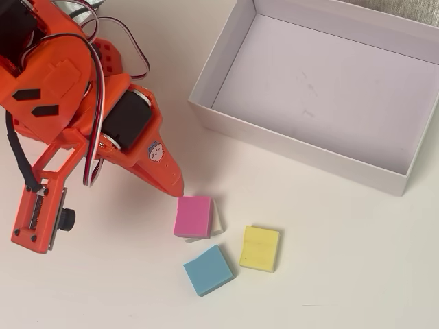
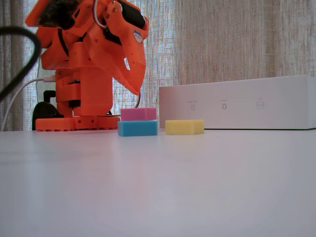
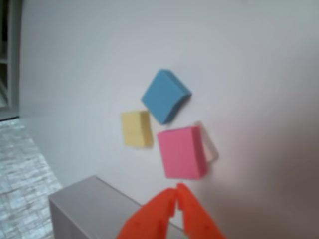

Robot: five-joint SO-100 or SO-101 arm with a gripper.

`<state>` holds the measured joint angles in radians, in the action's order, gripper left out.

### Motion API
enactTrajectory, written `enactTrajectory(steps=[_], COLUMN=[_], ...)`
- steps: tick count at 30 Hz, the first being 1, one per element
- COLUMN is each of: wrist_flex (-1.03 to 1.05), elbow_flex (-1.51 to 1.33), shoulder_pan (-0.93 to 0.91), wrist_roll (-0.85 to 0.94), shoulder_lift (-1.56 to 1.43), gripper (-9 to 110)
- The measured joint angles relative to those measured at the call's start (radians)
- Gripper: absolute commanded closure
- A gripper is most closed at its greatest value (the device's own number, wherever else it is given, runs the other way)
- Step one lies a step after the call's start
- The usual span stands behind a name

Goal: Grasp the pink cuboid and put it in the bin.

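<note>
End effector hangs empty, fingers pressed together, just short of the pink cuboid, which lies directly ahead, apart from the bin.

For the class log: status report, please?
Orange gripper shut, empty, above table. Pink foam cuboid untouched, atop a cream block. White cardboard bin empty. Blue block, yellow block nearby.
</note>
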<state>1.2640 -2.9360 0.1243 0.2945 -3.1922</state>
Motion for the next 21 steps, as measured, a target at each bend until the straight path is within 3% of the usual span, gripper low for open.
enactTrajectory(steps=[4, 7, 14, 21], wrist_flex=[-0.034, 0.025, 0.281, 0.403], elbow_flex=[0.201, 0.515, 1.207, 1.166], shoulder_pan=[0.003, 0.018, 0.064, 0.069], wrist_roll=[0.018, 0.038, 0.172, 0.270], shoulder_lift=[0.261, 0.486, 0.934, 1.088], gripper=[88, 80, 81, 84])
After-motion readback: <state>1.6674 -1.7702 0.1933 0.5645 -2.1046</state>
